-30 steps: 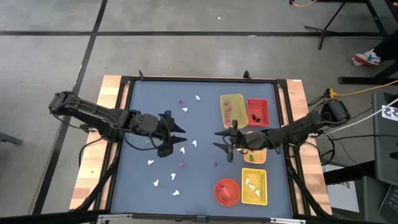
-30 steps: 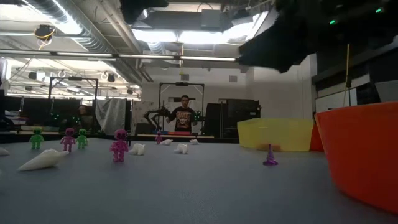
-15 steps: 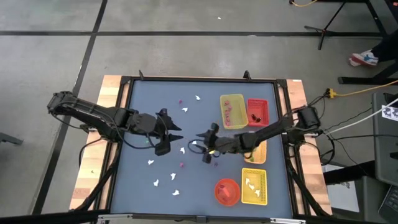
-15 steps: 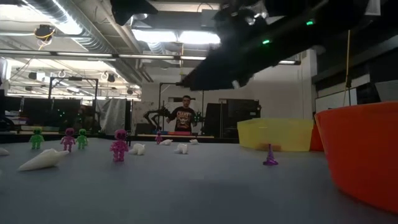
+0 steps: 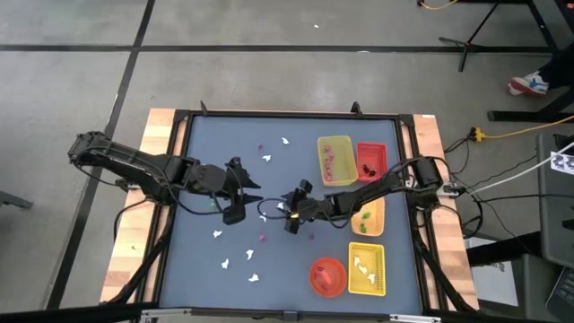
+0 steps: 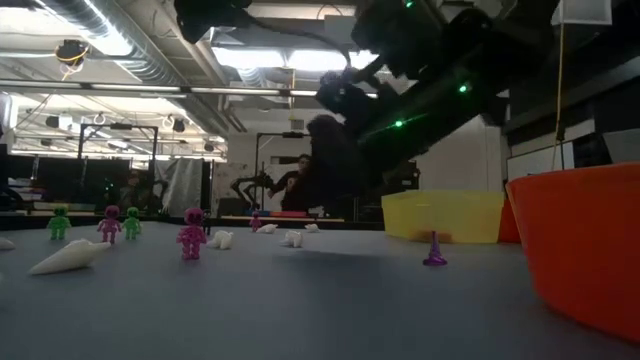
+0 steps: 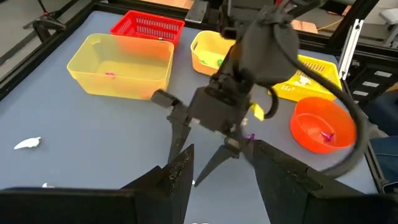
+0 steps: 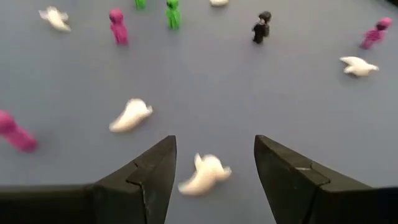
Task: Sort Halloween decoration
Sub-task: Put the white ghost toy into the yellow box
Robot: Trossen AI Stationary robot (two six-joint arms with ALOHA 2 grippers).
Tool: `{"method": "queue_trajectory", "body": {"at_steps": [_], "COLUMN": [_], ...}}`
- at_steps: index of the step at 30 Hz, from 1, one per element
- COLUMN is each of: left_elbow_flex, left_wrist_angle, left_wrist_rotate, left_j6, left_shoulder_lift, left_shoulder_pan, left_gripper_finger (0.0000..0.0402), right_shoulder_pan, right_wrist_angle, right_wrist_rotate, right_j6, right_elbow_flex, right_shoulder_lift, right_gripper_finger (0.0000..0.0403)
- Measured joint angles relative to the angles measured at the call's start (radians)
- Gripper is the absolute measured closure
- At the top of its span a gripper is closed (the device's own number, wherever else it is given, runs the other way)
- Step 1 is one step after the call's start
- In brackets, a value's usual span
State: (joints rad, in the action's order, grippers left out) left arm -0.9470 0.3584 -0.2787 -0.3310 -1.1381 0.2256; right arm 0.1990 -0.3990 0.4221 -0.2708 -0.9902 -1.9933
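High view: right gripper (image 5: 289, 208) hovers mid-table, jaws apart, empty; left gripper (image 5: 242, 199) just left, also apart. The two could collide.
Right wrist view: white ghost (image 8: 204, 173) lies between the fingers; a skewed close may flick it away.
Low view: pink figure (image 6: 191, 231) stands left on grey table (image 6: 300, 310); a person behind.

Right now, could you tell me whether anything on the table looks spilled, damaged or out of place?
Nothing looks damaged. The Halloween decoration pieces lie scattered loose on the blue table, unsorted; one purple cone stands alone near the orange bowl.
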Motion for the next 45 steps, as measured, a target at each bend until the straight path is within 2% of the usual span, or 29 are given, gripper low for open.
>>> {"method": "queue_trajectory", "body": {"at_steps": [14,30,45], "left_elbow_flex": [0.0,0.0,0.0], "left_wrist_angle": [0.0,0.0,0.0], "left_wrist_rotate": [-0.001,-0.001,-0.002], "left_j6": [-0.001,-0.001,-0.001], "left_shoulder_lift": [0.0,-0.001,-0.001], "left_shoulder_pan": [0.0,0.0,0.0], "left_gripper_finger": [0.0253,0.0253,0.0253], "right_shoulder_pan": [-0.029,-0.029,-0.03], "right_wrist_angle": [-0.022,-0.041,-0.068], "right_wrist_rotate": [-0.109,-0.113,-0.124], "right_j6": [-0.046,-0.044,-0.039], "right_elbow_flex": [-0.001,-0.001,-0.001], "right_shoulder_lift": [-0.056,-0.097,-0.104], "right_gripper_finger": [0.0188,0.0191,0.0297]}}
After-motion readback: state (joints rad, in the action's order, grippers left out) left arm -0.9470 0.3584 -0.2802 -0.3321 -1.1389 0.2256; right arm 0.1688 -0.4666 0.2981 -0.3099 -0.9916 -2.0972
